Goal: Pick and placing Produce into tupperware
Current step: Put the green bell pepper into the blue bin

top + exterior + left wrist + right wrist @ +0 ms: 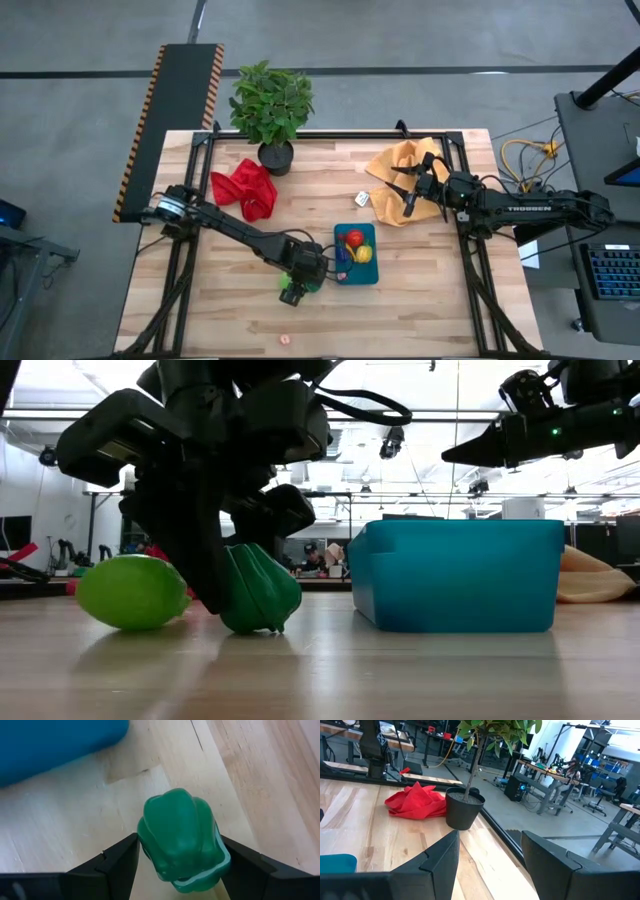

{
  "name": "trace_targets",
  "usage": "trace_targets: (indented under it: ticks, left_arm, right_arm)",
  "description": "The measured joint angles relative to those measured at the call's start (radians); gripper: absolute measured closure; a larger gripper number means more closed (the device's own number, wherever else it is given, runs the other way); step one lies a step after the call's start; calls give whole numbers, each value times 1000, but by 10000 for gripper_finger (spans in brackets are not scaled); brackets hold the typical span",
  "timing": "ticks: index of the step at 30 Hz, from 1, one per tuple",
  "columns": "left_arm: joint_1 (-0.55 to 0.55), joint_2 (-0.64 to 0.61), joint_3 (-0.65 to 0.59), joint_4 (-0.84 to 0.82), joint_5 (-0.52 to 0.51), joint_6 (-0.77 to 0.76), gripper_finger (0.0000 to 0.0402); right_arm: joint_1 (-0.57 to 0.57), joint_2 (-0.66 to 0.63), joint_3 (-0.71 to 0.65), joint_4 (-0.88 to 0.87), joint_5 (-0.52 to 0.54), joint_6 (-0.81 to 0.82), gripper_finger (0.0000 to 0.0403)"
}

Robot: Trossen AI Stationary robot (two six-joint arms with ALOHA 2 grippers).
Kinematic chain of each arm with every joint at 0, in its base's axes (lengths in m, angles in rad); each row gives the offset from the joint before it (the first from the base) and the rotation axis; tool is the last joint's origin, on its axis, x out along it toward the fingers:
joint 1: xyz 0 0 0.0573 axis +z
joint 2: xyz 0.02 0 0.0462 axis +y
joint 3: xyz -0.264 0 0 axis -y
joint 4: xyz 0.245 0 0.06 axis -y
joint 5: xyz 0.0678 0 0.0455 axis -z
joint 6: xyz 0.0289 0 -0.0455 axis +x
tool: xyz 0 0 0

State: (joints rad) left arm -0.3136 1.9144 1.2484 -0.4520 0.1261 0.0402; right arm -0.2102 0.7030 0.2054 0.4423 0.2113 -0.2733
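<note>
A dark green toy pepper [177, 827] stands on the wood table just left of the teal tupperware [371, 271], with my left gripper [179, 865] part open around it from above. A light green round fruit [130, 592] rests on the table on the pepper's other side. Inside the tupperware lie red [354, 238], yellow [363, 253] and purple [343, 254] produce. My right gripper [490, 855] waits open, raised over the mustard cloth [395, 165] at the far right, holding nothing. My left gripper has the pepper's two opposite sides [142, 837] between its two fingers [120, 862], not yet pinched. The fingers slant steeply down from above. The pepper leans a little, and its underside [262, 626] rests on the table.
A potted plant [272, 110] stands at the far edge, with a red cloth [245, 190] beside it. A small white item [362, 200] lies beyond the tupperware, and a tiny pink speck [285, 340] lies near the front edge. A black frame [330, 134] rims the table.
</note>
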Motion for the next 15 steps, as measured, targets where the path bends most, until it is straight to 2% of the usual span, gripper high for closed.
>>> trace_targets:
  ticks: [15]
  left_arm:
    - [0, -1, 0, 24, 0, 80, 169]
  right_arm:
    - [0, 0, 0, 0, 0, 0, 197]
